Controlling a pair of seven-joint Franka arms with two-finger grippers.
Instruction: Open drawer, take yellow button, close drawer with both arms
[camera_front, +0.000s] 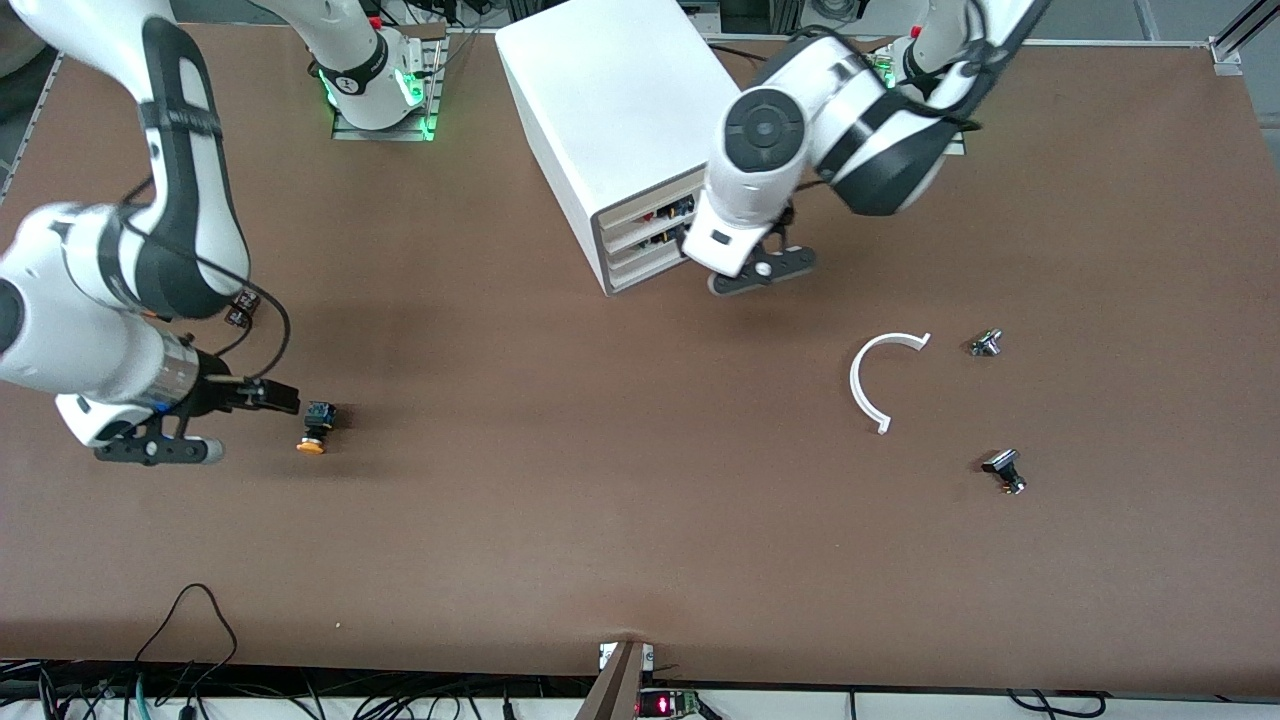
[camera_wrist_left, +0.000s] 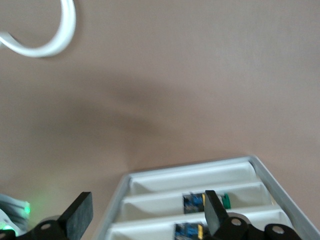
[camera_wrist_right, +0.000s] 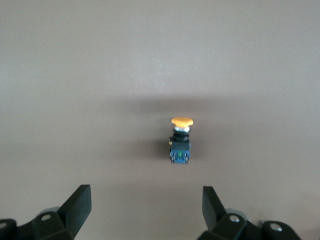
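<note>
The button (camera_front: 318, 426), with an orange-yellow cap and a dark body, lies on its side on the brown table toward the right arm's end. It also shows in the right wrist view (camera_wrist_right: 180, 140). My right gripper (camera_front: 157, 450) (camera_wrist_right: 146, 210) is open and empty, up over the table by the button. The white cabinet (camera_front: 610, 110) stands near the bases. Its topmost drawer (camera_front: 640, 207) looks pushed in. My left gripper (camera_front: 762, 273) (camera_wrist_left: 147, 217) is open and empty, just in front of the cabinet's drawer fronts (camera_wrist_left: 190, 175).
A white C-shaped ring (camera_front: 868, 385) (camera_wrist_left: 55, 42) lies toward the left arm's end. A small metal part (camera_front: 986, 343) and a black-capped metal part (camera_front: 1004, 470) lie past it. Coloured parts show inside the drawers (camera_wrist_left: 194, 202).
</note>
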